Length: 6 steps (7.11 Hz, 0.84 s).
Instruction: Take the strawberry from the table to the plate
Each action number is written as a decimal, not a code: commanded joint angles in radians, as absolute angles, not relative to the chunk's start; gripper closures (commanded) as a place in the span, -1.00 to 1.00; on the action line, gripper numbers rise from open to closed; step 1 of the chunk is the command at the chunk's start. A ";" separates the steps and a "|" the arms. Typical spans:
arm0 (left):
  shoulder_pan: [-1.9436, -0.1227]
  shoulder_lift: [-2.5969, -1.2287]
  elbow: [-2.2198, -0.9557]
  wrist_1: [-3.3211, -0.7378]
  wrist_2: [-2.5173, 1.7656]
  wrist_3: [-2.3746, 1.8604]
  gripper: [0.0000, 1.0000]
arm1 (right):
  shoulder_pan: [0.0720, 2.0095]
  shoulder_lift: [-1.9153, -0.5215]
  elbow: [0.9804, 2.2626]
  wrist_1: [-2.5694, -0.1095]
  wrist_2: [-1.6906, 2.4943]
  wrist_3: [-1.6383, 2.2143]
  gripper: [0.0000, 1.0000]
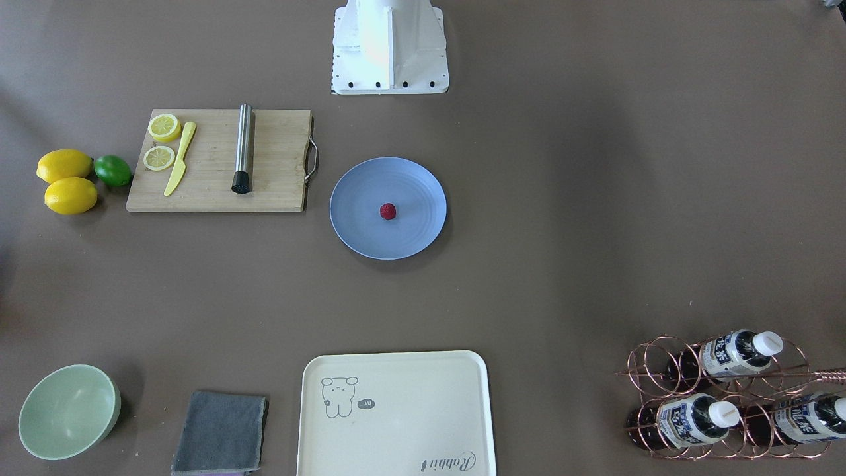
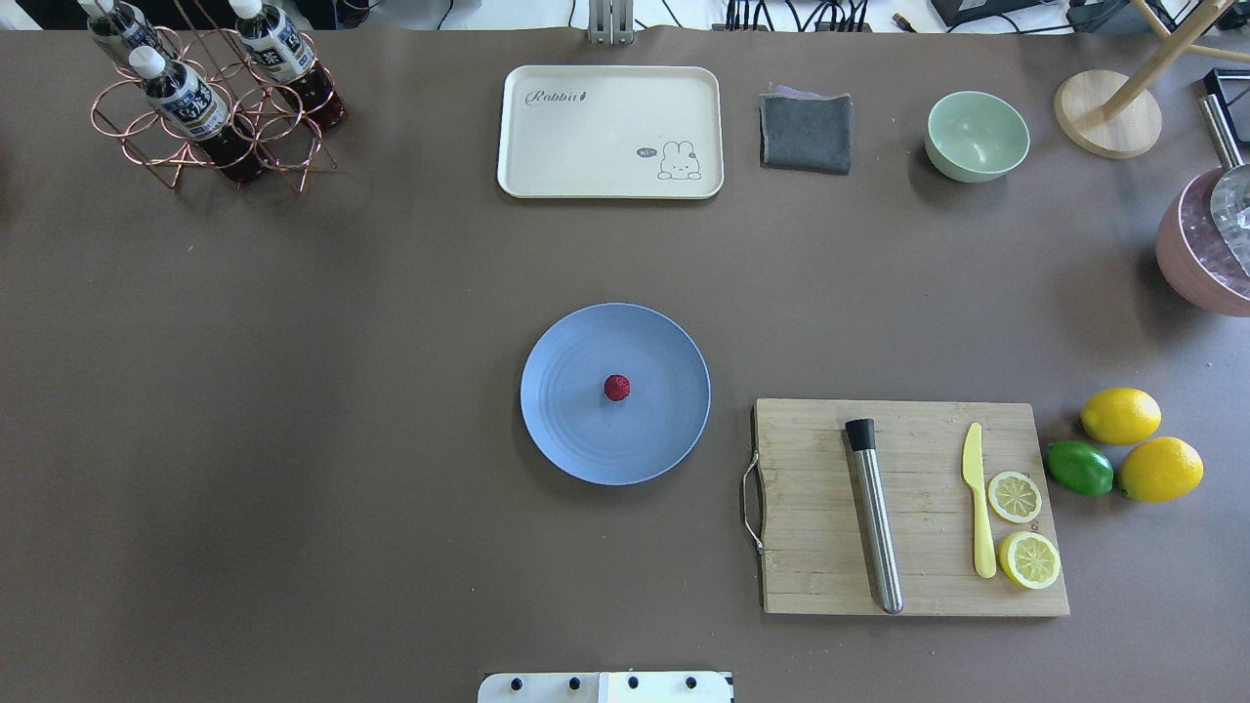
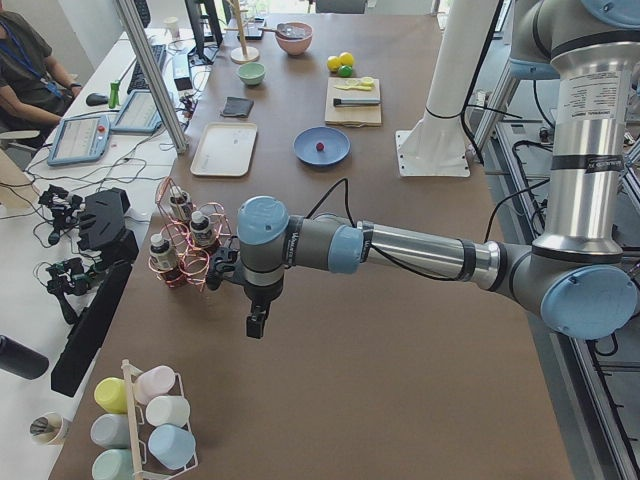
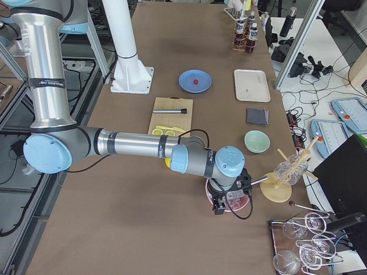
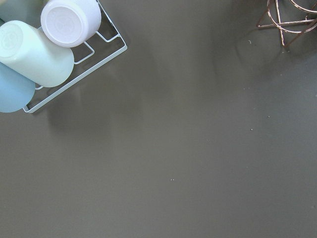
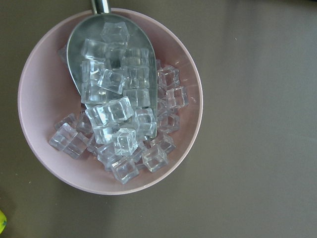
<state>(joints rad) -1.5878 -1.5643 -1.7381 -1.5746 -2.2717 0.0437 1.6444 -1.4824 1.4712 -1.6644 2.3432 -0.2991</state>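
The small dark-red strawberry (image 1: 388,211) (image 2: 616,388) lies near the middle of the round blue-grey plate (image 1: 413,188) (image 2: 571,434), which rests on the brown-grey table (image 1: 595,231). Neither gripper is near it. The left gripper (image 3: 257,325) hangs far off at the table's left end, beside the copper bottle rack (image 3: 185,245). At the opposite end, the right gripper (image 4: 218,207) hovers over a pink bowl of ice cubes (image 6: 44,99). Both grippers show only in the side views, so I cannot tell whether they are open or shut.
A wooden cutting board (image 2: 820,547) with a steel rod, yellow knife and lemon slices lies right of the plate. Two lemons (image 2: 1121,415) and a lime (image 2: 1079,467) sit beyond it. A cream tray (image 2: 610,132), grey cloth (image 2: 806,132) and green bowl (image 2: 977,135) line the far edge.
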 commanded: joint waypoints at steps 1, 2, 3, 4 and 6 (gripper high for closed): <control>-1.588 -1.560 -1.733 -1.583 -2.267 0.044 -0.94 | 1.644 -1.492 1.485 -1.664 2.341 -0.299 -1.00; -1.588 -1.560 -1.735 -1.583 -2.267 0.043 -0.94 | 1.644 -1.512 1.517 -1.666 2.342 -0.298 -1.00; -1.586 -1.562 -1.733 -1.583 -2.269 0.041 -0.94 | 1.644 -1.520 1.523 -1.667 2.342 -0.298 -1.00; -1.586 -1.562 -1.735 -1.580 -2.276 0.037 -0.94 | 1.644 -1.526 1.528 -1.666 2.342 -0.298 -1.00; -1.579 -1.560 -1.733 -1.577 -2.278 0.034 -0.94 | 1.644 -1.526 1.528 -1.667 2.344 -0.298 -1.00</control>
<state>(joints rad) -1.5834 -1.5612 -1.7339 -1.5789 -2.2766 0.0360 1.6444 -1.5250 1.5267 -1.6670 2.3434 -0.2976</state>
